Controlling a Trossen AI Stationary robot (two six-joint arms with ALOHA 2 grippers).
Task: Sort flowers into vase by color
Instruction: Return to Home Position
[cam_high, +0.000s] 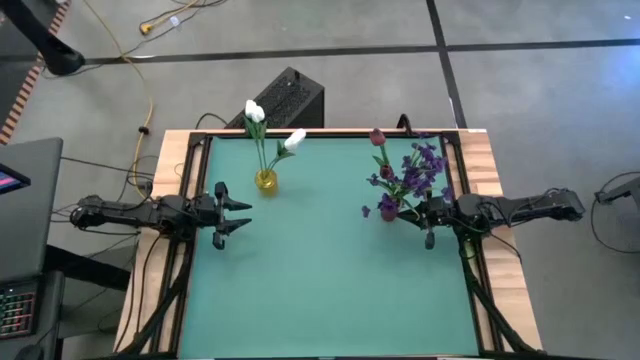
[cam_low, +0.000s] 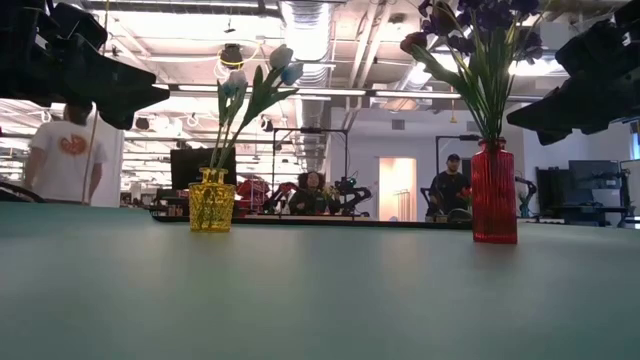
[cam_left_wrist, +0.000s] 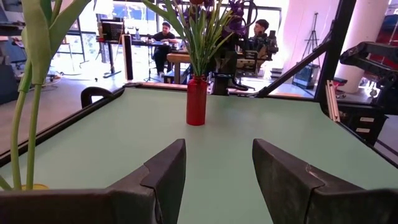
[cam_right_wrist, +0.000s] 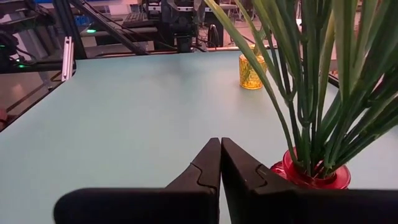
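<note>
Left gripper, fingers spread and empty, hovers beside the yellow glass vase of white tulips; right gripper, fingers pressed together on nothing, sits just beside the red glass vase holding dark red tulips and a purple spray. Sorting looks complete: retract both grippers home, keeping your right one clear of the stems.

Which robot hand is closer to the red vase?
Right. The right gripper sits shut just beside the red vase; the left gripper is open across the table, by the yellow vase.
</note>
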